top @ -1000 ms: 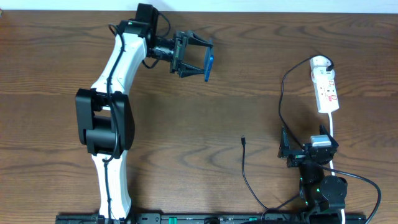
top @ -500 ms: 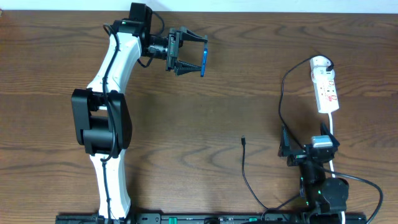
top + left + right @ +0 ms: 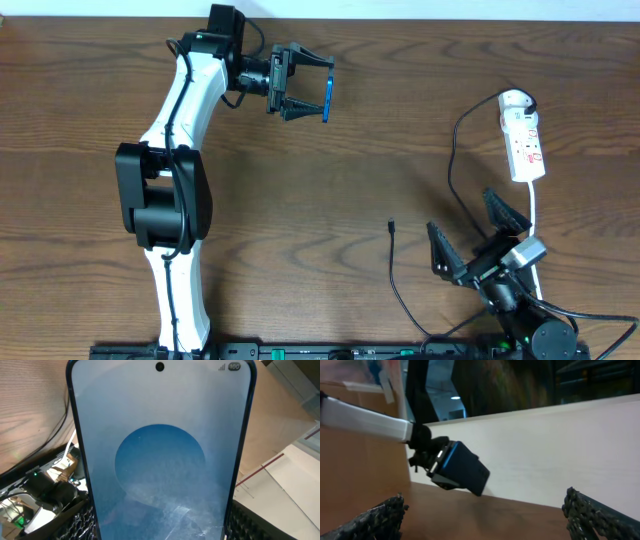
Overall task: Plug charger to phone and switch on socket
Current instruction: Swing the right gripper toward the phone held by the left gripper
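My left gripper (image 3: 325, 88) is shut on the phone (image 3: 327, 97) and holds it on edge above the far side of the table. In the left wrist view the phone's blue screen (image 3: 160, 455) fills the frame between my fingers. The charger's black cable (image 3: 397, 285) lies on the table; its plug tip (image 3: 391, 226) points away from me, left of my right gripper (image 3: 468, 232). That gripper is open and empty, raised near the table's front right. The white socket strip (image 3: 522, 138) lies at the right, with red switch marks and a black plug in its far end.
The strip's thick white cord (image 3: 533, 205) runs toward my right arm's base. A second black cable (image 3: 452, 160) curves from the strip's far end down past my right gripper. In the right wrist view the left arm (image 3: 365, 419) and the phone it holds (image 3: 459, 467) show ahead.
My left gripper lifted the phone a little up and left, then held still. My right gripper rose from its folded pose, turned leftward and stayed wide open.
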Available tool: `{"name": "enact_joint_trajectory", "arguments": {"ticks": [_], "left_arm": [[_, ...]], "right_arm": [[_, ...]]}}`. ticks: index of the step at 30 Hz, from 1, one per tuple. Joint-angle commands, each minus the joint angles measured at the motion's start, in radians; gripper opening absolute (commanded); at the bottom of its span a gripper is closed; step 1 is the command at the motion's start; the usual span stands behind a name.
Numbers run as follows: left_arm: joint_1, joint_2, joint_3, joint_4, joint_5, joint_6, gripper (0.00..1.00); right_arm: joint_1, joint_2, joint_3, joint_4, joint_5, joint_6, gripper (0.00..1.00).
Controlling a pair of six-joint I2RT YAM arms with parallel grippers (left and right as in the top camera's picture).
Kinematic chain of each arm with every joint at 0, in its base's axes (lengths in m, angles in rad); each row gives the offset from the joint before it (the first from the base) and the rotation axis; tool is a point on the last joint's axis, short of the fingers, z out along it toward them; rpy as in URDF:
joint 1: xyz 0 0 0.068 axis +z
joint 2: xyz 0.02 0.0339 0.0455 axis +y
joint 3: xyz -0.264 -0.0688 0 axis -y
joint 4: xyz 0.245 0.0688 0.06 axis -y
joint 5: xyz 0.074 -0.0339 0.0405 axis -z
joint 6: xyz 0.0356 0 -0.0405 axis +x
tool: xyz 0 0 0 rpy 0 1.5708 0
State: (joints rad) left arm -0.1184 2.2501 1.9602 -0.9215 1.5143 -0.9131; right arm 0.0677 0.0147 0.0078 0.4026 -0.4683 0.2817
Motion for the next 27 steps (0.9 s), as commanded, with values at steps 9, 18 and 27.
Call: {"name": "enact_joint_trajectory", "arguments": {"ticks": [9,18,27], "left_arm": [[0.004,-0.037,0.008,0.0,0.057,0.002,0.75],[0.004,-0.037,0.008,0.0,0.057,0.002,0.75],[0.004,-0.037,0.008,-0.001,0.057,0.002,0.75]], "right_arm": [[-0.01,0.463,0.587,-0.332,-0.202,-0.238,0.99],[-0.007,0.949,0.814,-0.411,-1.008,-0.215,0.99],[-0.007,1.125,0.814,-0.573,-0.539,0.003,0.99]]}}
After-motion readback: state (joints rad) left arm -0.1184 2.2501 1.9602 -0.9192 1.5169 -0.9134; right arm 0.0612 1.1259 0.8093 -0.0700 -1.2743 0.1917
